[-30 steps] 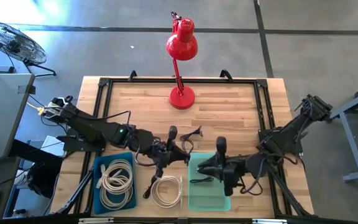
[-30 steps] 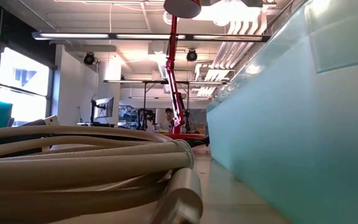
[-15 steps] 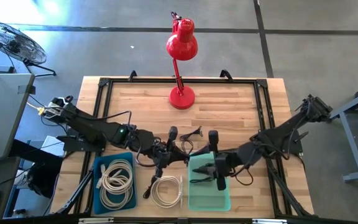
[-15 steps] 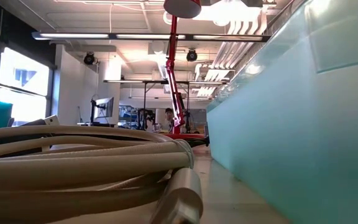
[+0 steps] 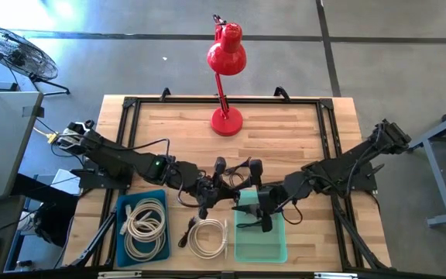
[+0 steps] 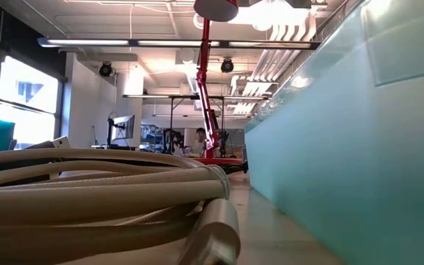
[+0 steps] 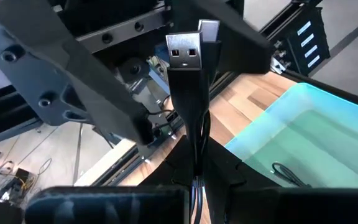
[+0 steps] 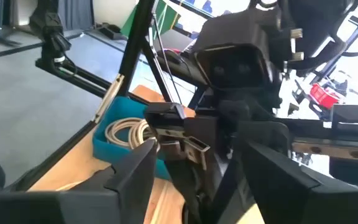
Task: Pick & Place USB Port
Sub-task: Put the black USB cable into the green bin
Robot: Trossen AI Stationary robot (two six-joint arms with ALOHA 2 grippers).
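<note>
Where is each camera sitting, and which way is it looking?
High view: above the table, looking straight down; both arms show, meeting near the pale green tray.
Low view: at table-top height, looking across past a coiled white cable; no arm shows.
Left wrist view: on the left arm, looking past its shut fingers at the USB plug they hold.
Right wrist view: on the right arm, past its open fingers toward the left arm.
Shared: high and low both show the red lamp.

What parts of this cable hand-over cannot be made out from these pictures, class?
- Low view: the coiled cable and the pale green bin fill the picture, hiding both arms.
- High view: the USB plug is too small to find.
- Left wrist view: the bin's contents are cut off by the edge.
</note>
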